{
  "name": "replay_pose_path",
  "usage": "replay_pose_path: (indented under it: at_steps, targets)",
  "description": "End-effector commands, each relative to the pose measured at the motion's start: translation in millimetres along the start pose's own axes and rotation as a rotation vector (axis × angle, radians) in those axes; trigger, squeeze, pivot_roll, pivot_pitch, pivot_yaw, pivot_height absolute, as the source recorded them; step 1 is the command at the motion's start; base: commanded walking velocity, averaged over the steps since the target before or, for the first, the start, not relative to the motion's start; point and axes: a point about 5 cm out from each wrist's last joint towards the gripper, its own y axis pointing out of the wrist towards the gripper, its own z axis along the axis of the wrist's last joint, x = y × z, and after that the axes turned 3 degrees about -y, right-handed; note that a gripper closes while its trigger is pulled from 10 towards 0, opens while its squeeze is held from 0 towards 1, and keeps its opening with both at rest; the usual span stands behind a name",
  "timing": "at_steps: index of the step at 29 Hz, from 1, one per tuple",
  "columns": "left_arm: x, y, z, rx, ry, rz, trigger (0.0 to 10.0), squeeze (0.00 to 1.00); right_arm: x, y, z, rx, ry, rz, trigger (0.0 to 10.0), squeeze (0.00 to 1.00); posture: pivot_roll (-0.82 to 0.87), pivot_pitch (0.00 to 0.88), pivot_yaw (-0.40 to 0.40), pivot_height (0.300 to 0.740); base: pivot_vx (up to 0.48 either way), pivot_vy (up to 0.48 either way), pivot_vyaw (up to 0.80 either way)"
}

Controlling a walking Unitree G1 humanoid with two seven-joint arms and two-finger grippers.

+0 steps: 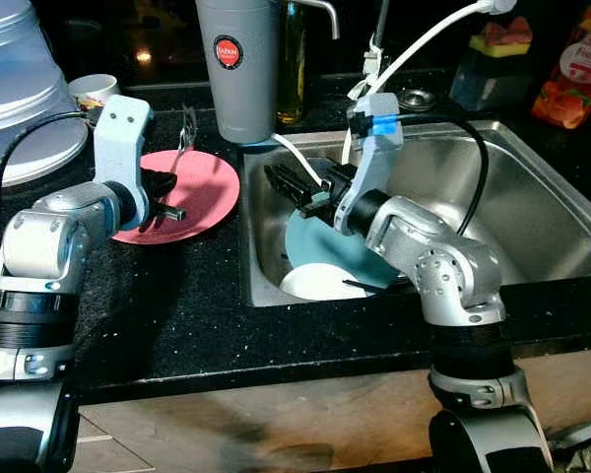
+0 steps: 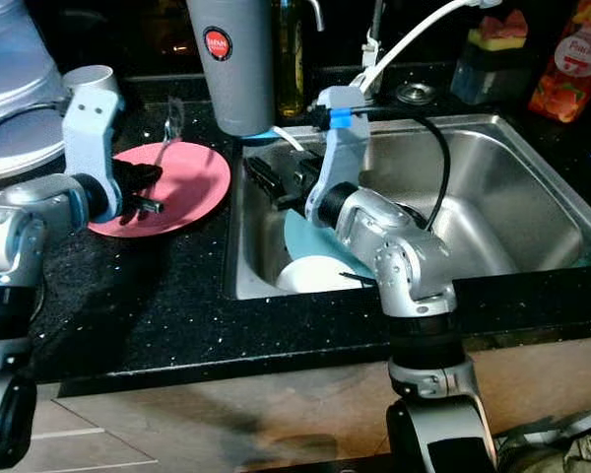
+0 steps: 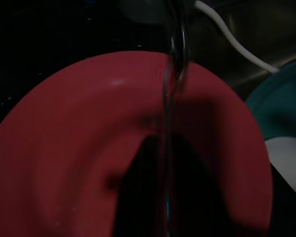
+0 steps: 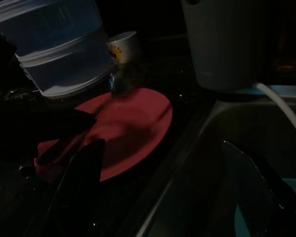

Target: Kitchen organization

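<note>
A pink plate (image 1: 205, 192) lies on the black counter (image 1: 177, 315), left of the sink (image 1: 532, 212). My left gripper (image 1: 167, 194) hovers over the plate, shut on the handle of a metal fork (image 1: 185, 133) whose tines point up and away. In the left wrist view the fork (image 3: 168, 113) runs straight out over the pink plate (image 3: 79, 148). My right gripper (image 1: 288, 189) is above the sink at its left wall, open, with nothing between its fingers (image 4: 79, 182). Below it a teal plate (image 1: 320, 246) leans over a white dish (image 1: 320, 284).
A tall grey container (image 1: 238, 64) stands behind the plate at the sink's back corner. A clear plastic tub (image 1: 20, 89) and a white cup (image 1: 94, 89) sit at the far left. A white cable (image 1: 414, 44) hangs over the sink; a red bottle (image 1: 576, 64) stands at the back right.
</note>
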Motion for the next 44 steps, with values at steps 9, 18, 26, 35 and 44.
replay_pose_path:
  at_steps: [9, 18, 26, 35, 44]
  targets:
    - [-13.6, -4.9, 2, -0.033, 0.052, 0.080, 10.0, 0.00, 0.0, 1.5, -3, -0.023, -0.014, 0.006, 10.0, 0.00, 0.01, 0.040, 0.026, 0.740, 0.000, 0.000, 0.00]
    - [-26.7, -7.2, -4, -0.076, 0.054, 0.095, 10.0, 0.00, 0.7, 1.0, -4, -0.026, -0.023, 0.010, 10.0, 0.00, 0.01, 0.027, 0.026, 0.740, 0.000, 0.000, 0.00]
    - [-22.5, -6.5, -12, -0.106, 0.076, 0.048, 10.0, 0.00, 0.7, 0.6, -4, -0.030, -0.028, 0.013, 10.0, 0.00, 0.00, 0.026, 0.025, 0.740, 0.000, 0.000, 0.00]
    - [-20.4, -9.6, -27, -0.223, 0.119, 0.026, 8.6, 0.00, 0.2, 0.1, -4, -0.035, -0.031, 0.017, 10.0, 0.00, 0.00, 0.027, 0.027, 0.740, 0.000, 0.000, 0.00]
    - [-23.0, -12.1, -25, -0.227, 0.103, 0.024, 0.0, 0.00, 0.9, 1.1, -4, -0.036, -0.028, 0.016, 10.0, 0.00, 0.01, 0.033, 0.023, 0.740, 0.000, 0.000, 0.00]
